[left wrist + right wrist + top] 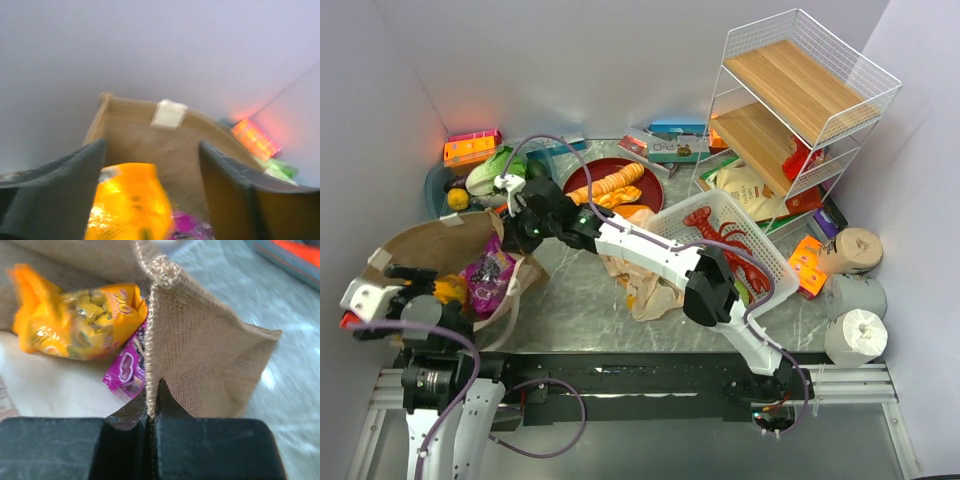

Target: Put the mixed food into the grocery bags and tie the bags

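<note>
At the table's near left corner the left gripper hangs over the open mouth of the brown bag, its fingers spread apart. The orange snack packet shows low between them in the left wrist view. Whether either finger touches it cannot be told through the blur.

The bag stands along the left edge with its mouth open. Inside, the orange packet lies against the purple snack packet, which sits just beside the bag's right wall.

The right gripper reaches across the table to that right wall. Its fingers are pressed together, pinching the woven rim of the bag between them.

At the far left corner a blue bin holds a pale-green cabbage. Right of it, a red plate carries orange food.

Near the middle of the table the tan plastic bag lies crumpled, partly under the right arm. Touching its right side, the white basket holds a red lobster.
</note>
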`<state>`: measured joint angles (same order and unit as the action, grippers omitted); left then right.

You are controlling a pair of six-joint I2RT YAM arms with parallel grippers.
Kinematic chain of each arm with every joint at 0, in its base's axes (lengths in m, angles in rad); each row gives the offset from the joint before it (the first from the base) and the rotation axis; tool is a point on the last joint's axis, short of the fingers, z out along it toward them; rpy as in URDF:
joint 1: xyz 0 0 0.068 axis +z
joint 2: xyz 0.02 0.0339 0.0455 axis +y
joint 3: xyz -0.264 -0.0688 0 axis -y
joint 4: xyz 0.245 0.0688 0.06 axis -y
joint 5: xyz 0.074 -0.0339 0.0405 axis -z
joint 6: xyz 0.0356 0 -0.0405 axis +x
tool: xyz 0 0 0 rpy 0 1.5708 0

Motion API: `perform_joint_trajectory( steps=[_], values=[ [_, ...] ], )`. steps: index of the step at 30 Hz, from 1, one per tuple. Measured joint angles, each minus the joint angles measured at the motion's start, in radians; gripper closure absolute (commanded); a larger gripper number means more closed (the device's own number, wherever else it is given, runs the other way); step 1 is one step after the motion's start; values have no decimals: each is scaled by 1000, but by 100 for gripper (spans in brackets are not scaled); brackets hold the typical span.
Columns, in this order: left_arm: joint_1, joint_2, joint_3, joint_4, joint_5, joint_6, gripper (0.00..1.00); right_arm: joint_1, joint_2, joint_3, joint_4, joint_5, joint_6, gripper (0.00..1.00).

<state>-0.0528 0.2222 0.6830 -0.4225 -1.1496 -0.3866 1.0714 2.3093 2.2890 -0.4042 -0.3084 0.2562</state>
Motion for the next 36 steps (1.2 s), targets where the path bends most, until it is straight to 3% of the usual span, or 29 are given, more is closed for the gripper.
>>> perform_joint_trajectory(
  steps=[1, 2, 4, 5, 8, 13, 17, 21, 27, 36],
  values=[
    [0, -13, 2, 34, -7, 6, 0, 2, 2, 0, 18, -9, 5, 87],
    [0, -17, 6, 65, -13, 18, 1, 4, 2, 0, 28, -16, 10, 69],
    [0, -9, 22, 106, -14, 40, 4, 8, 2, 0, 54, -27, 14, 52],
    [0, 3, 37, 118, -2, 56, 3, 10, 2, 0, 76, -34, 14, 28],
    [0, 68, 104, 134, 84, 96, 1, 13, -5, 3, 136, -51, 8, 11],
    [0, 270, 288, 128, 465, 150, 3, -2, -84, -42, 168, -53, -5, 9],
    [0, 397, 374, 110, 762, 165, 4, -72, -322, -287, 201, -29, 6, 9],
    [-1, 490, 435, 30, 991, 160, 4, -218, -623, -573, 257, 23, 32, 8],
    [-1, 512, 452, -188, 1039, 56, 4, -326, -893, -835, 268, 160, 34, 7],
    [-1, 550, 347, -232, 1012, -47, 1, -372, -957, -986, 254, 170, 55, 7]
  ],
)
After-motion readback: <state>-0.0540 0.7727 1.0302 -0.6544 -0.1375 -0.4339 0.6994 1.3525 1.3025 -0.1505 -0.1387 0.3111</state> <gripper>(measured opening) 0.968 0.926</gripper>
